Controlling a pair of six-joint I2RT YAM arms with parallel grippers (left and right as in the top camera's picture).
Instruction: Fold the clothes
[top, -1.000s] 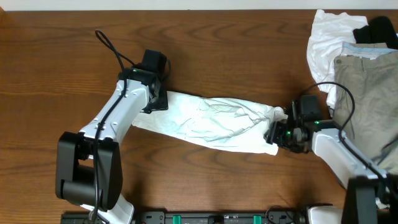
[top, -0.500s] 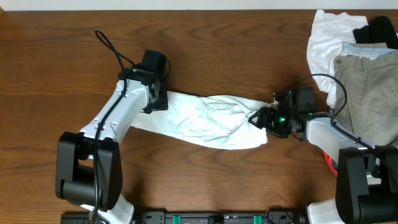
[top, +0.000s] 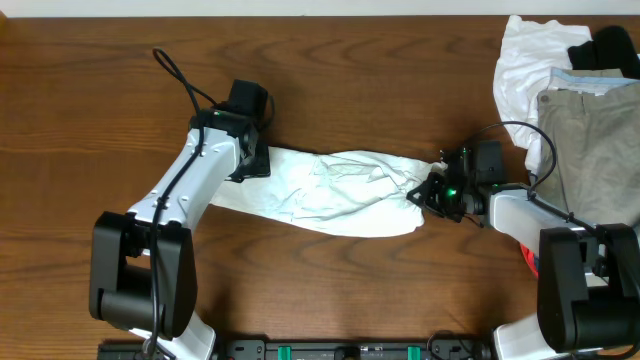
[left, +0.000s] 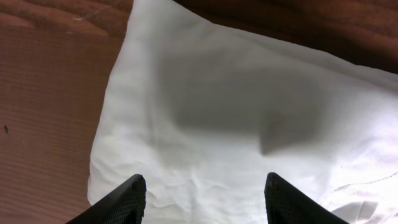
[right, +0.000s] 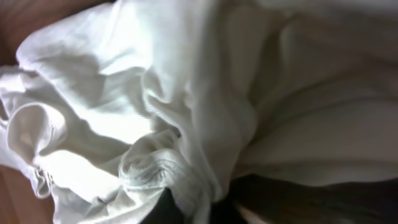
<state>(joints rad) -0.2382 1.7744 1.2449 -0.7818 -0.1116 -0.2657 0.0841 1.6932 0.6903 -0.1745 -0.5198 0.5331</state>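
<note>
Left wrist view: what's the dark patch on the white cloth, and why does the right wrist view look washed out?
Left wrist: a soft shadow on the white garment, probably cast by the left gripper above it. Right wrist: the garment fills the frame up close, glaring in places.

Open table (top: 350, 80) along both long sides of white garment (top: 330, 195); clothes pile (top: 585, 110) crowds right edge.

White arms (top: 190, 185), black cables (top: 175, 75)

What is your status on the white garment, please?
Left claw open over left end of white garment. Right claw shut on its bunched right end. Clothes pile far right, clear of it.
</note>
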